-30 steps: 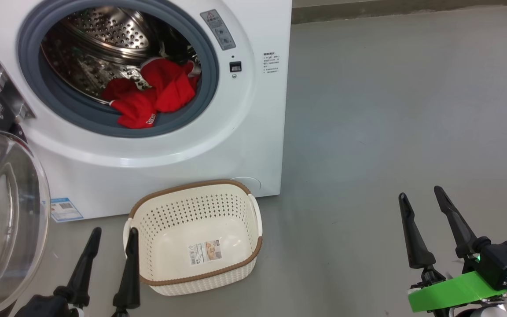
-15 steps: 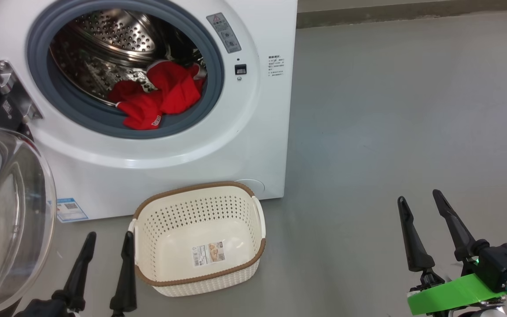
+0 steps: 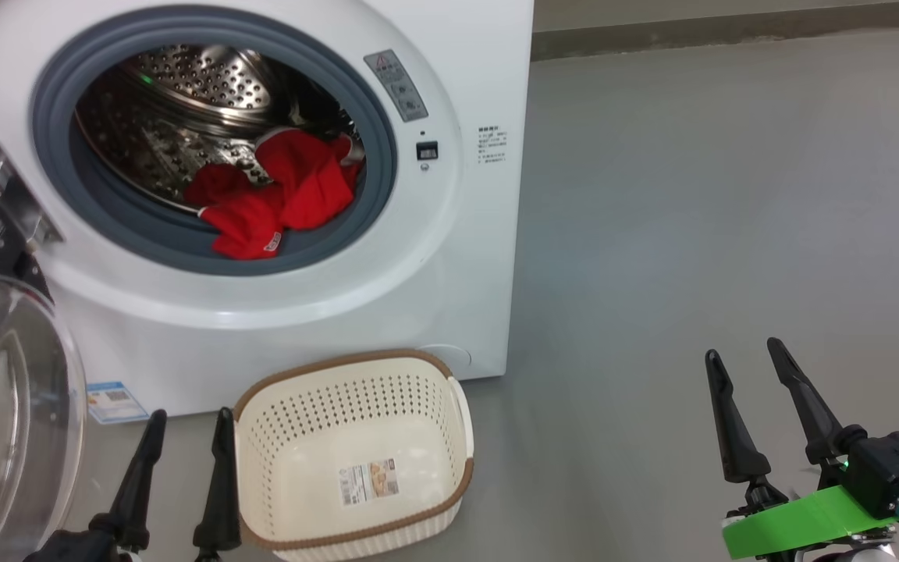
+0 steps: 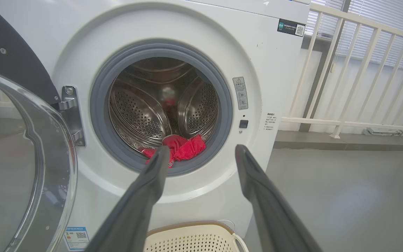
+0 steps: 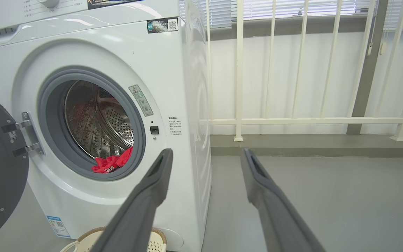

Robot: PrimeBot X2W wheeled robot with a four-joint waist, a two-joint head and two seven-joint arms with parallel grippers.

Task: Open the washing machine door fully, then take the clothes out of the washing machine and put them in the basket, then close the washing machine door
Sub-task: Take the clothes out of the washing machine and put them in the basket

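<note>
The white washing machine (image 3: 449, 257) stands with its door (image 3: 5, 406) swung wide to the left, clear glass bowl bulging toward me. Red clothes (image 3: 278, 191) lie in the steel drum, low against the grey gasket, and show as clothes (image 4: 180, 150) and clothes (image 5: 112, 162) in the wrist views. The cream basket (image 3: 352, 453) sits on the floor below the opening with nothing in it. My left gripper (image 3: 188, 425) is open just left of the basket. Far to the right my right gripper (image 3: 742, 355) hangs open over bare floor. Neither holds anything.
Grey floor (image 3: 691, 195) spreads out right of the machine. A white railing (image 5: 292, 120) on a low kerb runs behind, with blinds above. The door's metal hinge (image 3: 1, 191) sticks out at the machine's left. A blue sticker (image 3: 114, 400) marks the lower front.
The picture has shifted down a little, so the camera moved: machine and basket sit lower in the head view. Both grippers keep their places and stay open. The clothes have not moved.
</note>
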